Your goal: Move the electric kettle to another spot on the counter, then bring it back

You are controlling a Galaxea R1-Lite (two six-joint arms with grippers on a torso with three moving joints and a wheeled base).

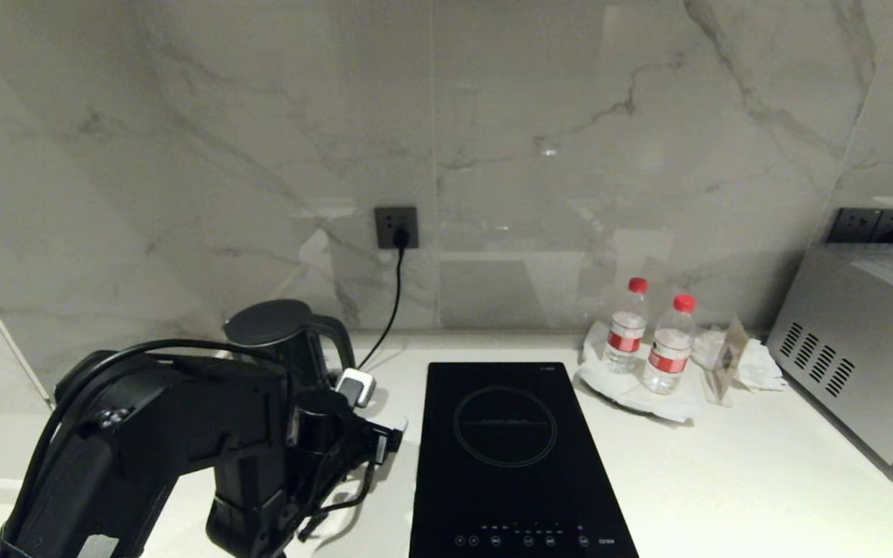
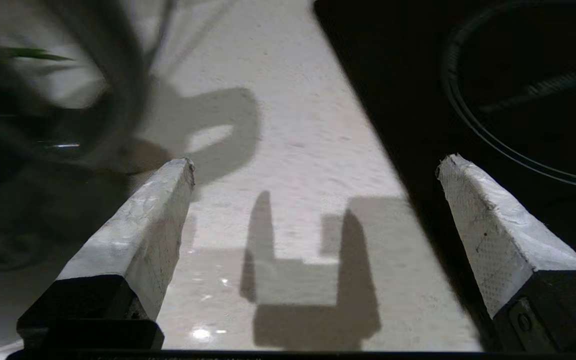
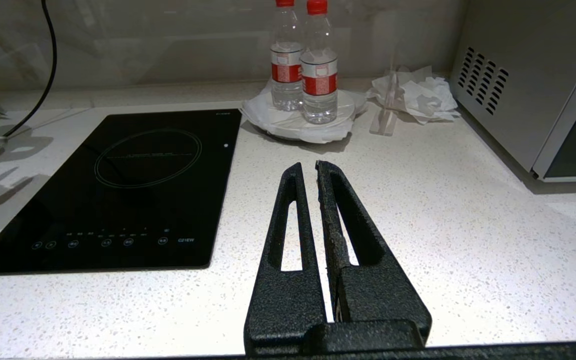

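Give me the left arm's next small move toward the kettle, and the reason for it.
Probably swing the left gripper toward the electric kettle and line it up with the handle. Its jaws stand wide open with nothing between them, over bare counter beside the hob, and the kettle stands off to one side of the fingers, ungripped.

Speckled white stone counter [image 3: 468, 210], polished; glossy black glass hob [image 1: 508, 434]; brushed-metal oven [image 1: 865, 341]; clear plastic bottles [image 1: 648, 333]; rough-textured right gripper [image 3: 309, 167]
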